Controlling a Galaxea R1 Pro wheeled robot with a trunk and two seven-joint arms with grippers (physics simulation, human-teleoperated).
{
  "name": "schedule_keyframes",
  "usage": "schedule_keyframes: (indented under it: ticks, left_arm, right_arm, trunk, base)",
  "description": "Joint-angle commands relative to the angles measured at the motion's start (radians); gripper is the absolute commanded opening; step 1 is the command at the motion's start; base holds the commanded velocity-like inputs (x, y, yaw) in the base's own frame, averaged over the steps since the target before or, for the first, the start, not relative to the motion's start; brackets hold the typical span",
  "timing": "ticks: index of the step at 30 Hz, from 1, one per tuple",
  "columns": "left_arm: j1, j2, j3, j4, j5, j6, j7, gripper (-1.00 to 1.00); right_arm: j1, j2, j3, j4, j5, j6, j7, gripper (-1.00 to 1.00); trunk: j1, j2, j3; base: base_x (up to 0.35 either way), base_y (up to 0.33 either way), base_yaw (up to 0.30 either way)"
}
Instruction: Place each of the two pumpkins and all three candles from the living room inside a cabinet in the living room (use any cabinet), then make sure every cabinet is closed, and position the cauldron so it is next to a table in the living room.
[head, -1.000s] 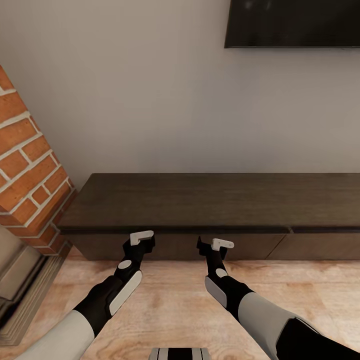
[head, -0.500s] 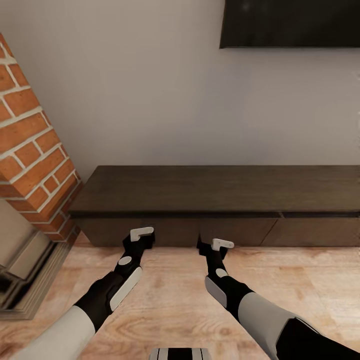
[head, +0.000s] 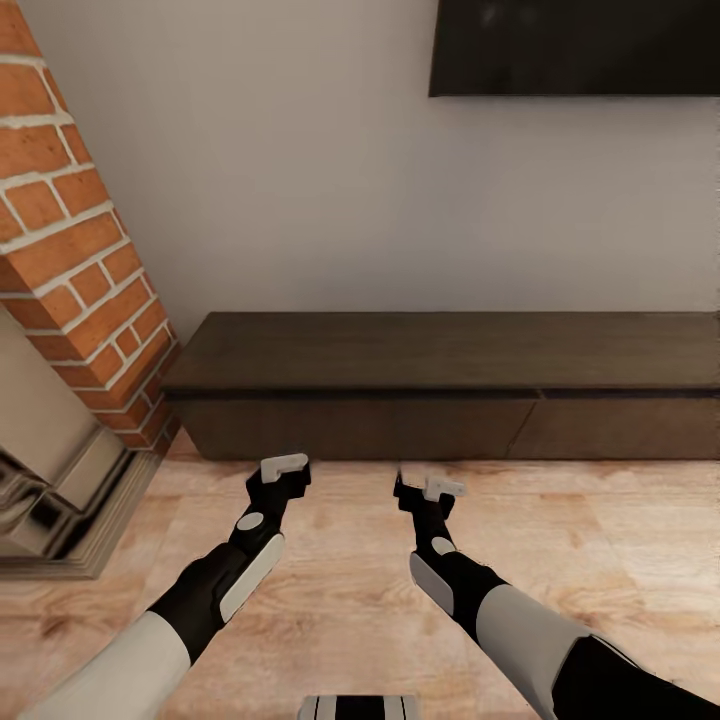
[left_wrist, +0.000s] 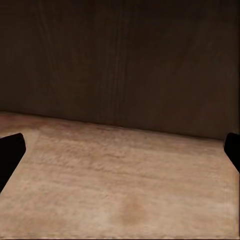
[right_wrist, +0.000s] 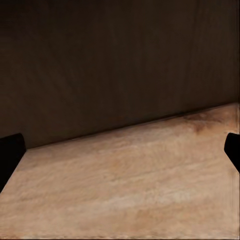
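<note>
Both grippers, left gripper and right gripper, hang empty over the wood floor, fingers spread wide in the wrist views. Beyond them, the cabinet stands against the wall, its fronts appearing shut. Compared with one second ago, the view has drawn back: the cabinet front, formerly just beside the fingertips, now lies well apart. Judgement: the base is retreating, probably to fetch items.

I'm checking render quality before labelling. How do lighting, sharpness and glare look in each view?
Head view: even, soft light, sharp enough; the cabinet front sits in shade, and the beige fireplace surround carries no bright reflections. Left wrist view: soft and blurry, cabinet front very dark. Right wrist view: the same softness, with wood floor grain smeared.
</note>
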Motion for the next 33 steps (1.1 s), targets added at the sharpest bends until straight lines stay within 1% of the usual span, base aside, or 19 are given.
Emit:
schedule_keyframes:
  ticks: [1,4,8,11,12,14,16,19,22,23,25,27,29,31,33]
  left_arm:
    - [-0.001,0.001,-0.005,-0.002,0.004,0.004,0.008,1.00]
    - [-0.001,0.001,-0.005,-0.005,0.004,0.004,0.008,1.00]
    - [-0.001,0.001,-0.004,-0.035,0.008,0.018,0.009,1.00]
    - [-0.001,0.002,-0.002,-0.064,0.010,0.049,0.010,1.00]
    - [-0.001,0.004,-0.001,-0.082,0.010,0.071,0.011,1.00]
    - [0.001,0.021,0.006,-0.144,0.019,0.133,0.013,1.00]
    - [0.008,0.037,0.010,-0.222,0.046,0.200,0.016,1.00]
    - [0.030,0.047,0.019,-0.327,0.100,0.291,0.020,1.00]
    - [0.042,0.048,0.035,-0.374,0.123,0.364,0.022,1.00]
    - [0.044,0.049,0.049,-0.380,0.129,0.385,0.022,1.00]
    - [0.045,0.048,0.100,-0.389,0.145,0.443,0.021,1.00]
    - [0.046,0.045,0.161,-0.396,0.154,0.533,0.020,1.00]
    - [0.046,0.037,0.207,-0.398,0.158,0.621,0.022,1.00]
    - [0.046,0.031,0.232,-0.399,0.159,0.671,0.023,1.00]
    - [0.047,0.030,0.259,-0.399,0.159,0.693,0.025,1.00]
  right_arm:
    - [-0.001,0.000,0.009,0.000,-0.007,-0.004,-0.006,1.00]
    - [-0.001,0.000,0.008,0.000,-0.008,-0.003,-0.006,1.00]
    - [-0.001,0.000,0.008,0.000,-0.009,-0.002,-0.006,1.00]
    - [-0.001,0.000,0.008,0.000,-0.008,-0.001,-0.008,1.00]
    - [-0.001,0.000,0.008,0.000,-0.008,0.000,-0.008,1.00]
    - [-0.001,0.000,0.007,0.000,-0.008,0.009,-0.008,1.00]
    - [-0.001,0.000,0.006,-0.002,-0.008,0.040,-0.008,1.00]
    - [-0.001,0.000,0.005,-0.005,-0.008,0.092,-0.008,1.00]
    - [-0.001,0.000,0.004,-0.013,-0.008,0.142,-0.007,1.00]
    - [-0.001,0.001,0.004,-0.014,-0.008,0.163,-0.007,1.00]
    - [-0.001,0.002,0.002,-0.016,-0.010,0.210,-0.008,1.00]
    - [-0.001,0.004,0.001,-0.018,-0.016,0.255,-0.009,1.00]
    - [-0.001,0.006,0.002,-0.019,-0.022,0.285,-0.012,1.00]
    - [-0.001,0.007,0.002,-0.019,-0.025,0.304,-0.013,1.00]
    - [-0.001,0.008,0.002,-0.020,-0.026,0.321,-0.014,1.00]
  trunk:
    - [-0.001,0.000,-0.001]
    - [-0.001,0.000,-0.001]
    - [-0.001,0.000,-0.001]
    - [-0.001,0.000,-0.001]
    - [-0.001,0.000,-0.001]
    - [-0.001,0.000,-0.001]
    - [-0.001,0.000,-0.001]
    - [-0.001,0.000,-0.001]
    - [-0.001,0.000,-0.001]
    - [-0.001,0.000,0.003]
    - [-0.002,0.000,0.011]
    - [-0.003,0.001,0.019]
    - [-0.004,0.001,0.026]
    - [-0.005,0.002,0.034]
    - [-0.006,0.002,0.042]
  base:
    - [-0.343,0.000,0.000]
    - [-0.343,0.000,0.000]
    - [-0.343,0.000,0.000]
    - [-0.240,0.000,0.000]
    - [-0.101,0.000,0.000]
    - [-0.053,0.000,0.000]
    - [-0.022,0.000,0.000]
    - [-0.007,0.000,0.000]
    - [-0.002,0.000,0.000]
    - [0.000,0.000,0.000]
    - [0.000,0.000,0.000]
    - [0.000,0.000,0.000]
    - [0.000,0.000,0.000]
    - [0.000,0.000,0.000]
    - [0.000,0.000,0.000]
